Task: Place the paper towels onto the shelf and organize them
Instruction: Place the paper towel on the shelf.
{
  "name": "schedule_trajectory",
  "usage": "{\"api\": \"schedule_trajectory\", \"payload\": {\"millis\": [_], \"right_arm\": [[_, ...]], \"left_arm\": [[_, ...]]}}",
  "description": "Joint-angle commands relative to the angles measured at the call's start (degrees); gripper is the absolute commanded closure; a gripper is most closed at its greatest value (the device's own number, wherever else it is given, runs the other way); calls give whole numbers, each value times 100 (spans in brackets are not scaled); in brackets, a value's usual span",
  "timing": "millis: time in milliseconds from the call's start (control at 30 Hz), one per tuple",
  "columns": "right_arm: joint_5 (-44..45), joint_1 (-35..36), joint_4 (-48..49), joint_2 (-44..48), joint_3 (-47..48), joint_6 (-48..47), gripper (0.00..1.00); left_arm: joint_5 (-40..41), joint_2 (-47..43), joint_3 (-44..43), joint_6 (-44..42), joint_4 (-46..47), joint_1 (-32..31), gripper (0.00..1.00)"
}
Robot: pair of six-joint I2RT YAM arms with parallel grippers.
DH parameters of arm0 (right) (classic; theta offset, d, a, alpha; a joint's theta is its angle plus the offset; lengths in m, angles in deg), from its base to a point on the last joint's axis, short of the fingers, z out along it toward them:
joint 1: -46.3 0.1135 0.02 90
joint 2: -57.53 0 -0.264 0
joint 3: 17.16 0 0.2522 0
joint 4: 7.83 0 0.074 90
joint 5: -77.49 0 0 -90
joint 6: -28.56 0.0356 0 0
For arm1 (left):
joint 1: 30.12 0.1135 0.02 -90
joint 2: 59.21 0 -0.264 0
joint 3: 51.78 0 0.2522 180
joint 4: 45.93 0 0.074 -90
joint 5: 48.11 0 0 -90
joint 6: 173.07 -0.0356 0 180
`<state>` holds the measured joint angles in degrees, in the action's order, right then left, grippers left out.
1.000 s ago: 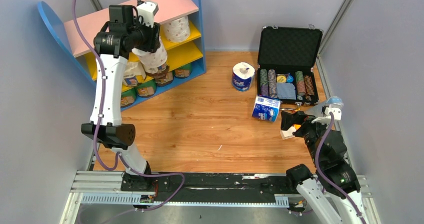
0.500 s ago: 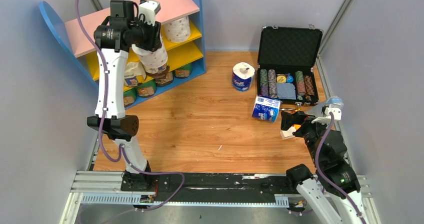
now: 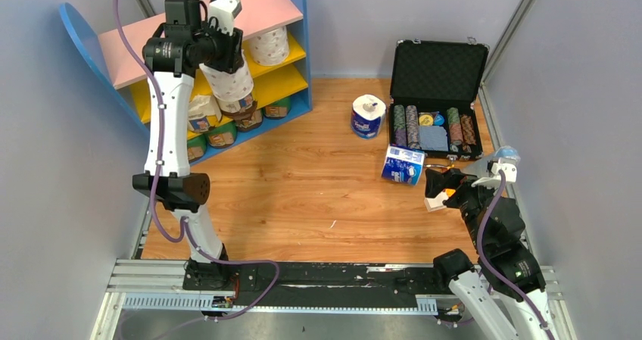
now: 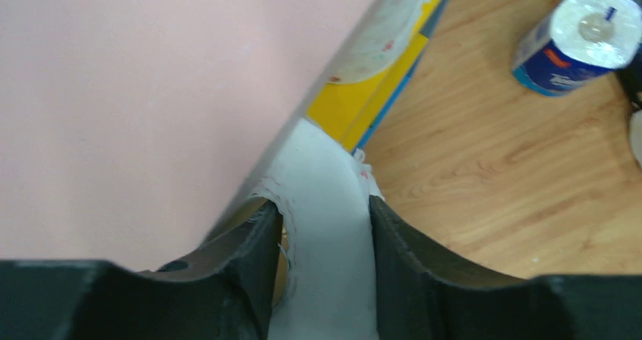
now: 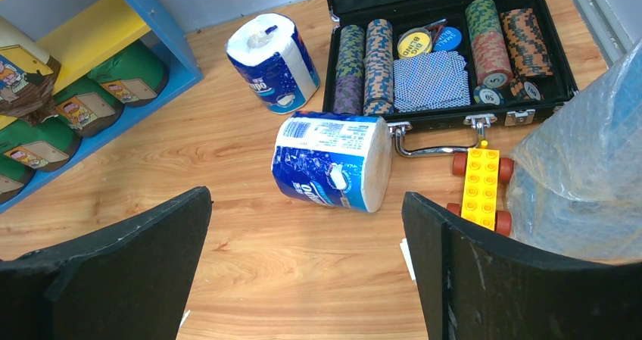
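- Top external view: the left gripper (image 3: 227, 56) is raised at the front of the shelf (image 3: 292, 22), its fingers pinching a white patterned paper towel roll (image 3: 230, 84) that hangs in front of the yellow middle boards.
- A second white patterned roll (image 3: 269, 45) stands on the upper yellow board, under the pink top board (image 3: 261, 7).
- Green-wrapped rolls (image 3: 277, 108) line the bottom tier.
- On the wooden table (image 3: 303, 196) an upright blue-and-white roll (image 3: 368, 116) stands just left of the open black case (image 3: 435, 98), and a lying blue-and-white roll (image 3: 403, 165) rests near the case's front corner.
- The right gripper (image 3: 447, 185) sits low beside that lying roll, spread wide and holding nothing.
- Left wrist view: both black fingers (image 4: 405, 257) press on the white roll's wrap between them; the pink board fills the left, and the upright blue roll shows at the top right.
- Right wrist view: the two fingers (image 5: 129, 249) stand far apart with bare table between them; the lying roll touches the case's handle, poker chip stacks (image 5: 378, 52) fill the case, and a yellow toy brick car (image 5: 478, 185) lies beside a clear plastic bag (image 5: 590, 158).
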<state>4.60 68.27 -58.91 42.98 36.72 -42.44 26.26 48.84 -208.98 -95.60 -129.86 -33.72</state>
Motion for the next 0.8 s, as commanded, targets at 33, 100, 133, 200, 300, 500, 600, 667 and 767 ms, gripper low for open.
{"api": "schedule_trajectory", "payload": {"millis": [33,100,133,200,300,500,600,667,767], "right_arm": [[114,-9,111,-29,-4,77,0],[133,-9,113,-30,-4,77,0],[143,-5,116,-28,-4,70,0],[144,-7,109,-21,-4,77,0],[137,-7,111,-13,-4,78,0],[135,-9,104,16,-4,77,0],[122,-4,109,23,-4,85,0],[127,-8,104,32,-4,86,0],[120,-4,103,44,-4,86,0]], "left_arm": [[879,-156,785,-406,1657,219,43],[879,-434,1111,-409,2082,219,41],[868,-522,1206,-408,2234,219,40],[878,-863,1620,-421,2641,219,39],[916,-1203,2086,-458,3316,219,38],[829,-1761,3060,-525,4070,219,36],[809,-1845,3141,-569,4052,219,36],[813,-1912,3191,-624,4085,219,36],[783,-2030,3260,-652,4177,219,36]]}}
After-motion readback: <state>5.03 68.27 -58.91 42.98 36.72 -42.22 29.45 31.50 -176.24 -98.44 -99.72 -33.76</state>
